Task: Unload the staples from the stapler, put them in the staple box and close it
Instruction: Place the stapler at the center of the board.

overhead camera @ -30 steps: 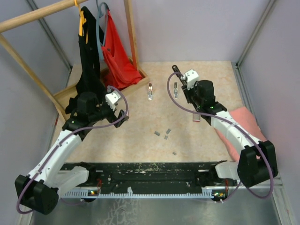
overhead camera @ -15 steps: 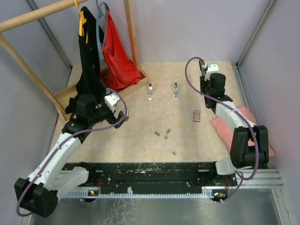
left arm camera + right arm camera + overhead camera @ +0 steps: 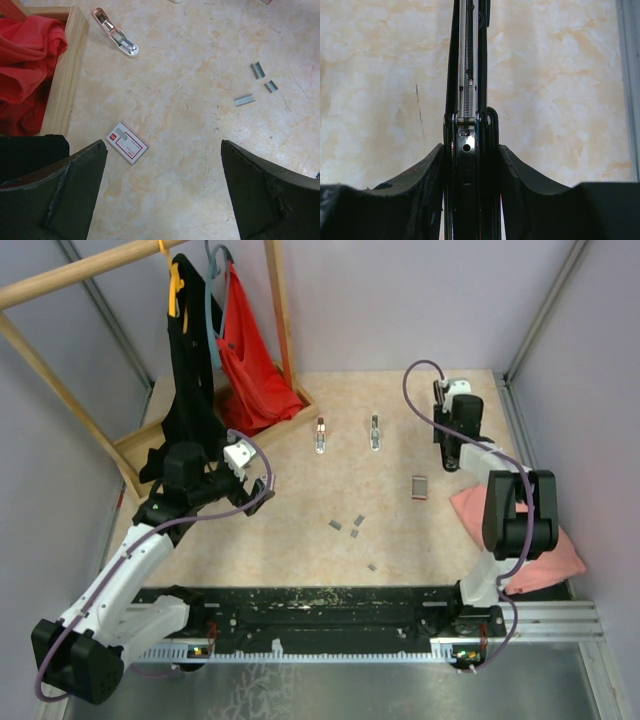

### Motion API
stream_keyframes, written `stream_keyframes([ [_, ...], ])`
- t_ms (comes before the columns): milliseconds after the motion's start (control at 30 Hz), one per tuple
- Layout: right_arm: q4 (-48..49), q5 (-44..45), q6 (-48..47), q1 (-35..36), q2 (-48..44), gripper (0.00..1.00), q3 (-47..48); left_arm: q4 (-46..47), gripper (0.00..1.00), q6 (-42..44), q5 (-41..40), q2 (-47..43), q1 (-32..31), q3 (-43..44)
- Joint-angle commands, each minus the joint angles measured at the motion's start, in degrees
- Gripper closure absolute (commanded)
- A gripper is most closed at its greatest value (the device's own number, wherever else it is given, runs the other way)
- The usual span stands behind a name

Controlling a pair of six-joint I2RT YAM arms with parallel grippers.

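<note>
Stapler (image 3: 467, 125) gripped by R jaws, L jaws wide open, empty, loose staples (image 3: 244, 100), box (image 3: 127, 143) nearby

Black stapler (image 3: 467, 75) clamped in the right hand (image 3: 471, 152), spring channel exposed, over marbled beige tabletop (image 3: 550, 75).

No legible text in any view.
A red-and-white label is carried on the small box (image 3: 127, 143) lying on the worktop (image 3: 200, 165). A red square and thin lines of print are seen on the label, but the letters are too small to be read. No marking can be made out on the stapler (image 3: 468, 75).
</note>
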Motion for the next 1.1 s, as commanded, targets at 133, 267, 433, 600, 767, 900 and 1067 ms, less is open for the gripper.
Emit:
stream_keyframes([
  [133, 5.65, -2.51, 1.44, -0.8, 5.91, 1.0, 8.04, 1.44, 0.0, 0.3, 1.24, -0.49, 0.48, -0.81],
  [267, 4.08, -2.39, 2.82, -0.95, 8.7, 1.0, 9.7, 1.53, 0.0, 0.31, 1.34, -0.44, 0.63, -0.9],
  [433, 2.58, -3.39, 2.86, -1.4, 10.67, 1.0, 11.19, 1.53, 0.0, 0.3, 1.46, -0.45, 0.74, -1.02],
  [600, 0.63, -4.39, 2.73, -1.84, 12.53, 1.0, 13.06, 1.62, 0.0, 0.26, 1.62, -0.33, 0.92, -0.96],
  [767, -1.29, -5.08, 2.86, -2.11, 15.05, 1.0, 15.22, 1.62, 0.0, 0.17, 1.78, -0.15, 1.01, -1.03],
  [900, -2.92, -5.89, 3.47, -2.21, 16.91, 1.0, 16.67, 1.62, 0.0, 0.1, 1.96, -0.14, 1.11, -1.1],
  [1067, -3.87, -6.07, 3.89, -2.22, 18.42, 1.0, 17.59, 1.71, 0.0, 0.12, 2.11, -0.15, 1.18, -1.09],
])
